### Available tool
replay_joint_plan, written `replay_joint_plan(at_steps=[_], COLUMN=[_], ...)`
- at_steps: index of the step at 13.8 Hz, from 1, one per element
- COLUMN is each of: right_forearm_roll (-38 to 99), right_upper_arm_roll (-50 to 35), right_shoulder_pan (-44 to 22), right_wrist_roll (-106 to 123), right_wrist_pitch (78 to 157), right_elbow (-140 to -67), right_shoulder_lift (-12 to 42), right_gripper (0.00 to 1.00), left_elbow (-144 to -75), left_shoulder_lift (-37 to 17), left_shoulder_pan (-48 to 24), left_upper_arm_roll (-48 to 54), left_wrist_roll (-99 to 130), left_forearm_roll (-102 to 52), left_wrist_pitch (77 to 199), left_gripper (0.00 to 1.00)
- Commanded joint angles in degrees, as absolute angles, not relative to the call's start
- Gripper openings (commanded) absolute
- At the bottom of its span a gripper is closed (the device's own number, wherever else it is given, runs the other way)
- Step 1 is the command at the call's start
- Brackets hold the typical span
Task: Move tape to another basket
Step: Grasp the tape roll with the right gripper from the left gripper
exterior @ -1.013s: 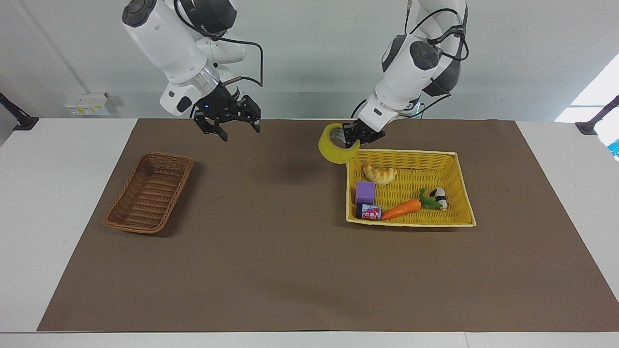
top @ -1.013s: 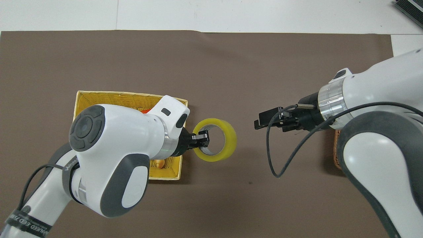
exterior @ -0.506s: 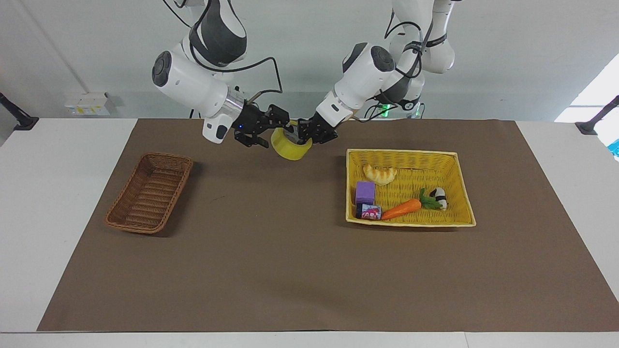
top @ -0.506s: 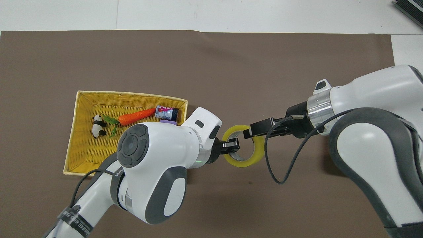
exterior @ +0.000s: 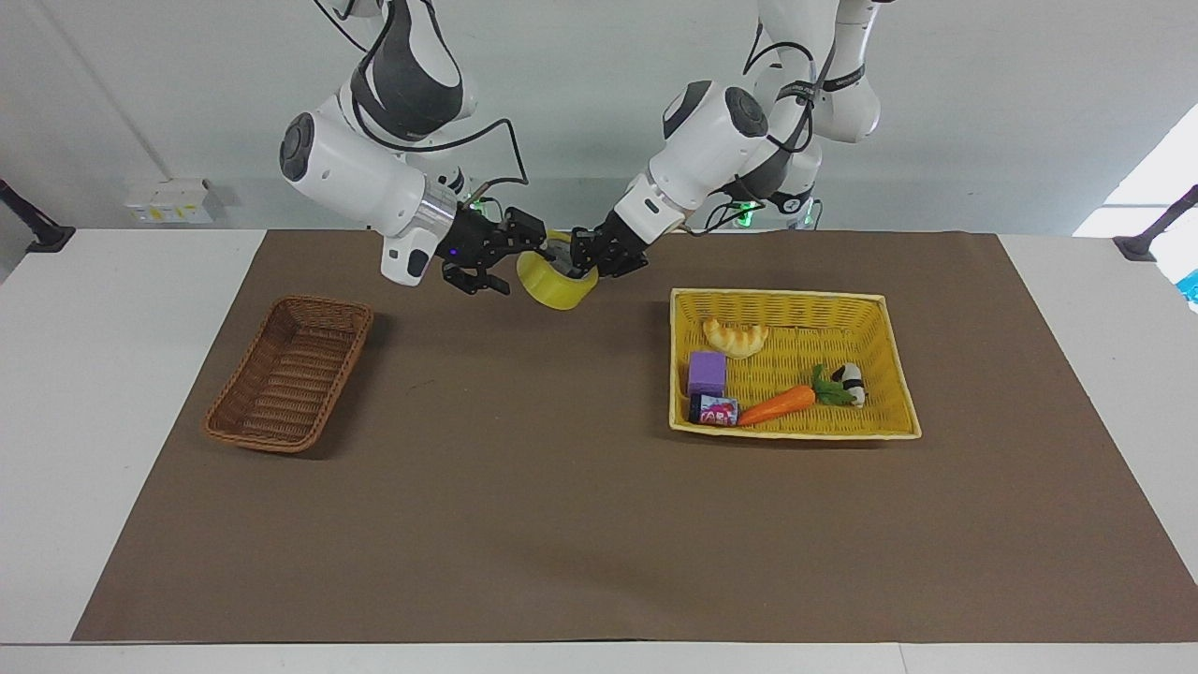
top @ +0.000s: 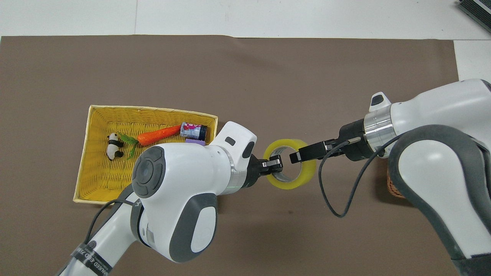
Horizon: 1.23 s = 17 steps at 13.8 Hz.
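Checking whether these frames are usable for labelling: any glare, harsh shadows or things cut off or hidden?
Facing view: even light, soft shadow beside the brown basket, a bright window patch at the frame's edge. Overhead view: the left arm hides part of the yellow basket, and the right arm covers nearly all of the brown one.

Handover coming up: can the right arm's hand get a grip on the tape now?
Probably yes. The right hand is open and already at the tape, which the left hand holds in the air by its other edge. Nothing sits between them.
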<state>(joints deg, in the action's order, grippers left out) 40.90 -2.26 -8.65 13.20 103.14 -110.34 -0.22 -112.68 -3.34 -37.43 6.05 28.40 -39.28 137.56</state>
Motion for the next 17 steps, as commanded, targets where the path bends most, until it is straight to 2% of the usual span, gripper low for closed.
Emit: replay_joint_plan(at_steps=[1,2,5,6,7,8,9,14,17], right_forearm_roll=[40.08,39.99,40.08,40.08,40.08,40.08,40.08,39.99,40.08], right_upper_arm_roll=[-2.37,-2.37,-2.37,-2.46,-2.46,-2.46,-2.46,-2.46,-2.11], right_shoulder_pan=[-8.17,-8.17,-8.0,-8.0,-7.91,-7.82,-7.82,-7.65,-5.03], right_wrist_roll=[14.41,13.37,9.49,9.49,9.49,9.58,9.49,9.67,10.45], right_wrist_pitch=[101.87,101.78,100.9,100.9,100.9,100.9,100.9,100.9,98.63], right_elbow=[-111.62,-111.45,-110.04,-109.95,-109.95,-109.95,-109.95,-109.95,-109.86], right_shoulder_lift=[-1.49,-1.49,-0.79,-0.79,-0.7,-0.7,-0.7,-0.79,-0.79], right_gripper=[0.19,0.02,0.0,0.0,0.0,0.0,0.0,0.0,0.0], left_elbow=[-111.8,-111.62,-111.62,-111.71,-111.71,-111.8,-111.97,-114.34,-115.23], left_shoulder_lift=[-2.9,-2.9,-2.9,-2.9,-2.81,-2.29,-1.68,1.4,3.25], left_shoulder_pan=[-38.67,-38.76,-38.76,-38.76,-38.76,-38.76,-38.76,-36.92,-33.76], left_upper_arm_roll=[6.68,6.68,6.68,6.68,6.68,6.77,6.68,6.5,5.89], left_wrist_roll=[29.53,30.05,29.97,29.97,30.14,30.76,31.2,33.12,44.7], left_forearm_roll=[-40.6,-40.52,-40.52,-40.52,-40.69,-41.91,-43.32,-44.82,-44.21], left_wrist_pitch=[139.92,139.92,140.27,140.88,142.45,142.99,143.35,142.83,139.86], left_gripper=[0.0,0.0,0.0,0.14,0.54,0.89,1.0,1.0,1.0])
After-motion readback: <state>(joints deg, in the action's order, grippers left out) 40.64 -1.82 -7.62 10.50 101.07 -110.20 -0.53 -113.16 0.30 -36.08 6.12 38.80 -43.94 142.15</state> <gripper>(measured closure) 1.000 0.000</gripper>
